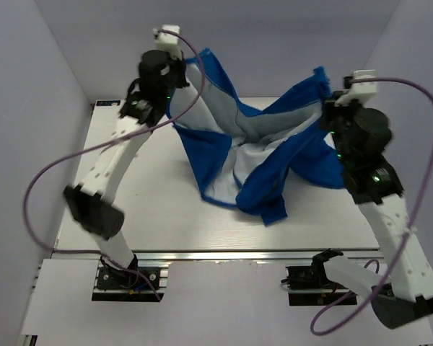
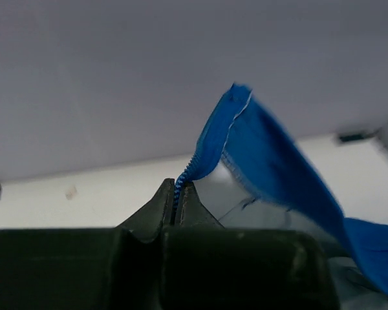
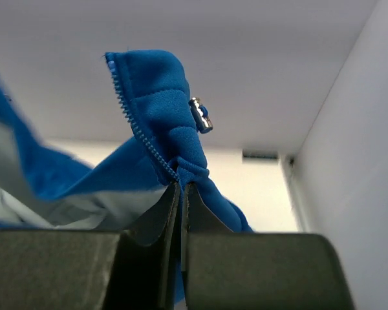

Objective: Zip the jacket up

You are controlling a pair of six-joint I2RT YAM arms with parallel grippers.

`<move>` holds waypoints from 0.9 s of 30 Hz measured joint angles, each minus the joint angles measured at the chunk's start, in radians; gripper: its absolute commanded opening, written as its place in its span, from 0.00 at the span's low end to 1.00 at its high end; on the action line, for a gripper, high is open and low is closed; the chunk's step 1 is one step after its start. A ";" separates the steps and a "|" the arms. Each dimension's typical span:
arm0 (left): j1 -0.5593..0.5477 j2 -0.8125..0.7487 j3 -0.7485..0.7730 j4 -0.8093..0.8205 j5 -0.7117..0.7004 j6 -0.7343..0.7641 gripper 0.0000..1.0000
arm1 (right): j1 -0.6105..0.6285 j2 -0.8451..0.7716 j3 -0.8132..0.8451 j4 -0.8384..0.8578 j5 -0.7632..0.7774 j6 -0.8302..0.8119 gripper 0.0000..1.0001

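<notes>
The jacket [image 1: 206, 155] is hanging from both claws. The left gripper [image 2: 178, 188] is clamping one zipper edge, and the right gripper [image 3: 181, 188] is pinching the other. The jacket is stretching left to right, open, its middle sagging onto the table [image 1: 151, 209].

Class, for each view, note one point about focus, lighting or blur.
Top view: even light, no glare, jacket sharp. Left wrist: left gripper dark and blurred, jacket edge soft. Right wrist: zipper teeth crisp, metal toggle glinting, right gripper dark.

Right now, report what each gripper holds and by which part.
Both hold the jacket: the left gripper pinches a zipper edge; the right gripper pinches a zipper edge below a metal toggle.
</notes>
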 measured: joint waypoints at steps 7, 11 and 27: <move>-0.077 -0.599 -0.073 0.051 0.067 -0.014 0.00 | 0.000 -0.220 0.163 0.023 -0.029 -0.046 0.00; -0.068 -0.760 -0.016 0.051 0.151 -0.054 0.00 | 0.000 -0.273 0.302 0.020 -0.065 -0.054 0.00; -0.067 -0.537 0.001 0.010 0.021 -0.142 0.00 | -0.002 -0.085 0.367 0.021 0.019 -0.038 0.00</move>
